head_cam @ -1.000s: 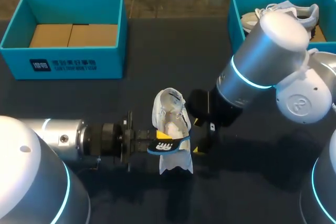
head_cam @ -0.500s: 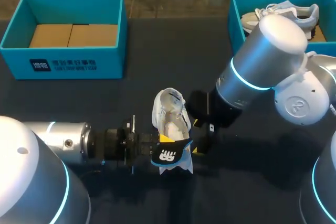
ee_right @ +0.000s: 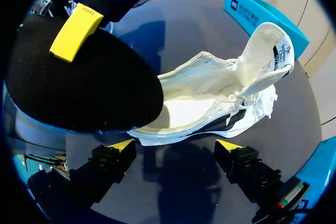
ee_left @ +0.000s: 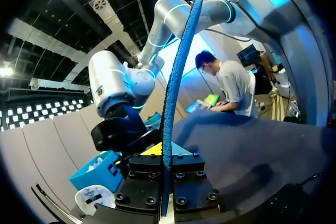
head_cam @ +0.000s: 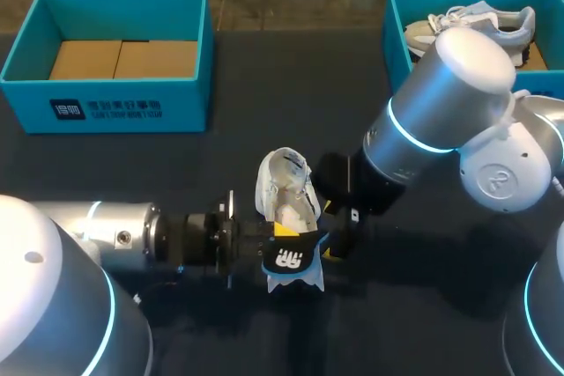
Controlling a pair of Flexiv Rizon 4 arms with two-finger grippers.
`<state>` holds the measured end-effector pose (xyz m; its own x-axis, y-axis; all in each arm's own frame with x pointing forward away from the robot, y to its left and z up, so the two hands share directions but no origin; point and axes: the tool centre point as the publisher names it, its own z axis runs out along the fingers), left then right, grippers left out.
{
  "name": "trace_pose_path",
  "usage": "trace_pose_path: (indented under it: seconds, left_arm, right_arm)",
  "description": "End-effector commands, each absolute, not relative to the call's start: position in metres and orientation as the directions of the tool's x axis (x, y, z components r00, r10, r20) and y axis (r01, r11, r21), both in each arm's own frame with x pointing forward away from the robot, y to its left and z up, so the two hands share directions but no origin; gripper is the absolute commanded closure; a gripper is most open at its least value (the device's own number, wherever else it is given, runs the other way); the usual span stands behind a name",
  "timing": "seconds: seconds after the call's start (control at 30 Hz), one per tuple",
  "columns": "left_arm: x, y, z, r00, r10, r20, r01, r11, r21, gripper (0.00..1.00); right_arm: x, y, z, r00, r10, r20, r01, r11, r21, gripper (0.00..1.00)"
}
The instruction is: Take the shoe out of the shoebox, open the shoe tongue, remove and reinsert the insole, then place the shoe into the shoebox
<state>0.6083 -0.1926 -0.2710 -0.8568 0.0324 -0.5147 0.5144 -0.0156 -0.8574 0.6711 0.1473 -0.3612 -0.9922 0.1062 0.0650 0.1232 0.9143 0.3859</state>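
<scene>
Bench (head_cam: 264, 129) is dark and broad, and along its far side it carries two teal boxes: the left shoebox (head_cam: 115, 105) holds only cardboard (head_cam: 123, 59), so we judge it free to take the shoe back, while the right shoebox (head_cam: 394, 28) holds a second shoe (head_cam: 480, 19). The white shoe (head_cam: 284, 189) stands on its sole in the middle, between our arms, tongue pulled up so its mouth gapes. The insole (head_cam: 291, 260), black with a blue rim, hangs at the shoe's near end; whether it touches, we cannot tell. Our left tool (ee_left: 166, 156) pinches the insole by its edge, apparently to steer it. Our right tool (ee_right: 176, 148) sits just right of the shoe, fingers spread, likely ready to steady it.
</scene>
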Motion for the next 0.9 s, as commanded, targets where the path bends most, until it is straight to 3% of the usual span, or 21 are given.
trace_pose_path:
  seconds: [0.03, 0.9]
  left_arm:
    - [0.61, -0.198, -0.275, -0.857, 0.033, -0.514, 0.514, -0.014, -0.858, 1.0]
    - [0.624, -0.203, -0.297, -0.872, 0.039, -0.489, 0.49, 0.027, -0.871, 1.0]
  right_arm:
    - [0.671, 0.148, -0.363, -0.992, 0.107, 0.064, 0.124, 0.914, 0.386, 0.0]
    - [0.671, 0.148, -0.363, -0.992, 0.107, 0.064, 0.124, 0.914, 0.386, 0.0]
